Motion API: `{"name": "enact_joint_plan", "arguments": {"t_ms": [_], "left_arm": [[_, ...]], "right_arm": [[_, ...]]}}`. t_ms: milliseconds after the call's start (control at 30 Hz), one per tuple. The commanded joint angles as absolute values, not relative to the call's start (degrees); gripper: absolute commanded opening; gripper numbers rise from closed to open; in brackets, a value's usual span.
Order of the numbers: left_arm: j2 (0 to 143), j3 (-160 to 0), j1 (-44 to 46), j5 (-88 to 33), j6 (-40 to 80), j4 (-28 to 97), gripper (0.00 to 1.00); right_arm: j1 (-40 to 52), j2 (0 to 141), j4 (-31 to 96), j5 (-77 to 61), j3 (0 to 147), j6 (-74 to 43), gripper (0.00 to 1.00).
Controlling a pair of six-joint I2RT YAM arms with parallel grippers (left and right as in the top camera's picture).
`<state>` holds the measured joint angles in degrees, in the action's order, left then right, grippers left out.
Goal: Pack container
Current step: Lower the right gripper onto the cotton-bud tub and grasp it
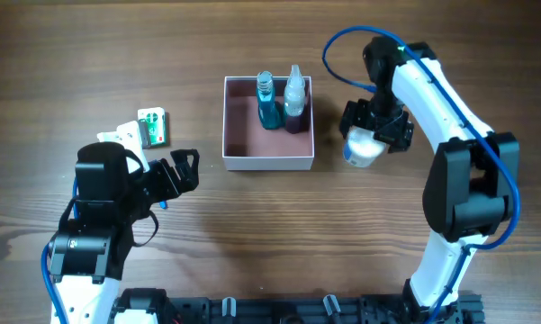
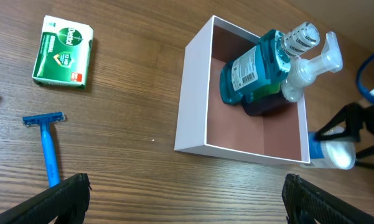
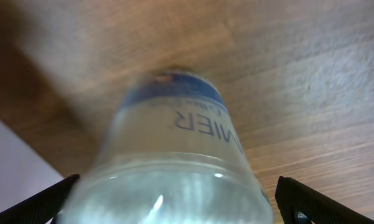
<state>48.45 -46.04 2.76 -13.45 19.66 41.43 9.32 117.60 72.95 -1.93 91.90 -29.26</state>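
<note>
Container (image 1: 268,162) sits at table centre. Teal bottle (image 1: 267,108) and spray bottle (image 1: 294,97) stand in its far-right corner, leaving floor free. Right gripper (image 1: 374,133), jaws wide, straddles white jar (image 1: 360,151) just right of it, likely the next item. Left gripper (image 1: 184,171) is wide, empty, parked near-left.

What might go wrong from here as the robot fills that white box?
The white bottle between the right gripper's open fingers stands upright, so it may tip or slip when squeezed. Lowering it into the container might knock over the blue bottle and spray bottle standing there. The thin razor lies flat on the table, likely hard to pinch.
</note>
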Motion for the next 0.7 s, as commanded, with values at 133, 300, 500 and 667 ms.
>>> {"name": "enact_joint_plan", "arguments": {"t_ms": [133,300,500,667], "left_arm": [[48.4,-47.2,3.1,-14.5,19.8,41.4,1.0],[48.4,-47.2,3.1,-14.5,19.8,41.5,1.0],[48.4,-47.2,3.1,-14.5,19.8,41.4,1.0],[48.4,-47.2,3.1,-14.5,19.8,41.4,1.0]], "right_arm": [[9.5,118.8,71.4,-3.1,88.5,-28.5,1.0],[9.5,118.8,71.1,-3.1,88.5,-28.4,0.99],[9.5,118.8,70.8,-3.1,88.5,-28.5,0.92],[9.5,118.8,70.7,-3.1,88.5,-28.5,0.79]]}}
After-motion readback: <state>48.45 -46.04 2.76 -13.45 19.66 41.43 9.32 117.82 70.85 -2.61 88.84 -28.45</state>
